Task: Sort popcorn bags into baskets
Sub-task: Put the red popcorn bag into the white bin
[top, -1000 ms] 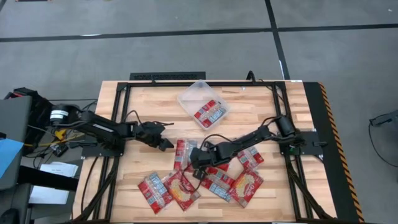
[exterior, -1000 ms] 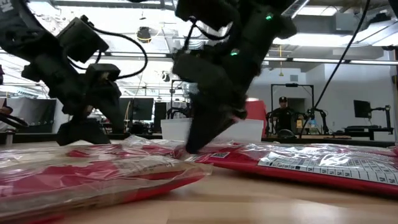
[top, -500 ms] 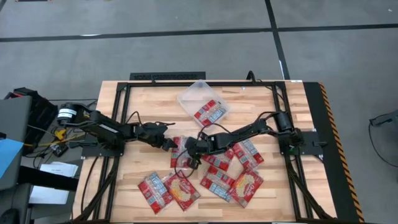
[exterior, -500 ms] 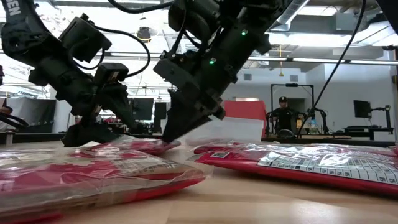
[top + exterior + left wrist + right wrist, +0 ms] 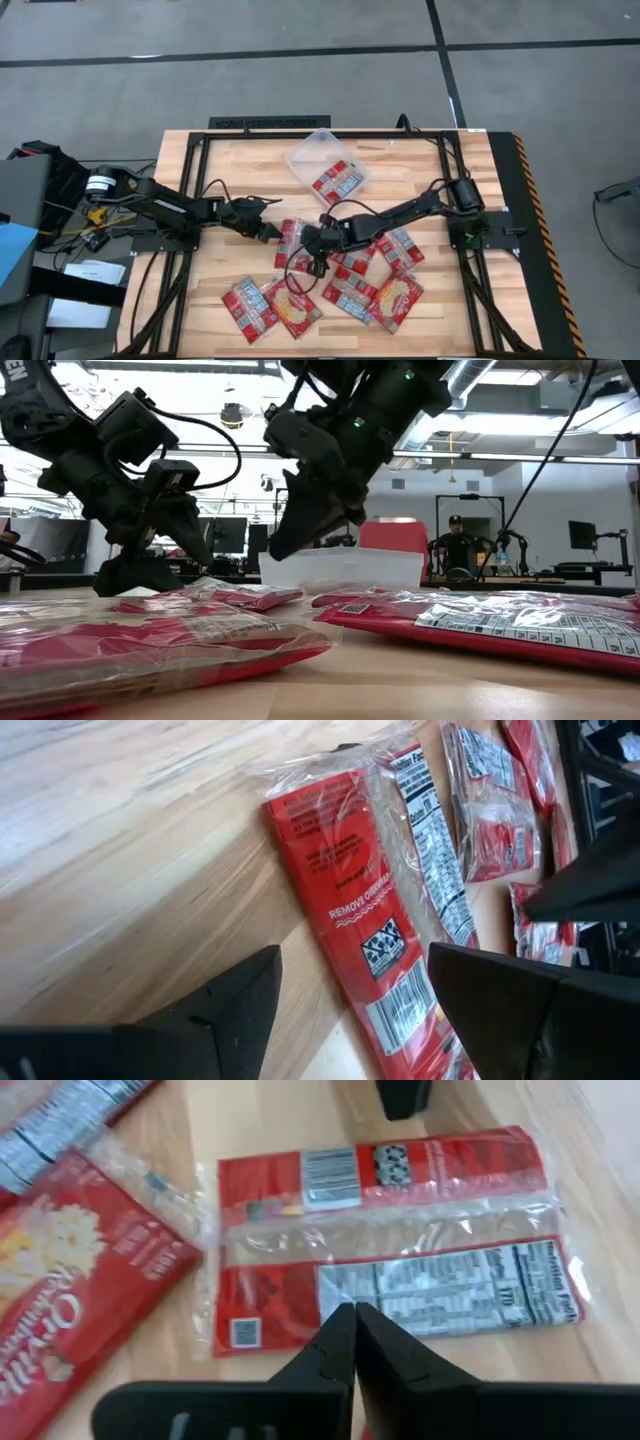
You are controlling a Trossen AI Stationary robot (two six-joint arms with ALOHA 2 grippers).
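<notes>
The wooden desk (image 5: 230, 165) carries a loose scatter of bags (image 5: 395, 298) along its near side, lying flat and partly overlapping.

Just behind them are the right fingers (image 5: 335, 1355). A second ago they were pressed down among the packets. Now they have risen clear of the desk, tips together and holding nothing. The bag (image 5: 400, 1250) they were working at lies flat just beyond their tips. We take this to mean the pinch did not catch, or was only a nudge. Either way this packet has not been lifted, and the sort is no further along than the one packet (image 5: 337, 182) already in the tub (image 5: 305, 152).

That bag lies crosswise to the right fingers, its long axis running side to side ahead of them. Its back panel faces up, with the nutrition table on the half nearer the tips and the barcode strip on the half beyond. A straight descent would land on its broad face, not on an edge, so we expect the wrist must turn or the tips must reach a short side.

The left fingers (image 5: 235, 1005) are spread wide and low, and have barely shifted over the last second. The same bag, as far as we can tell, stretches away between them. Its long axis points roughly away from them, and its barcode end is the closer one.

Farther off, well beyond both pairs of fingers, sits the tub. Behind it, across the room, a person (image 5: 456, 545) sits at a bench.
</notes>
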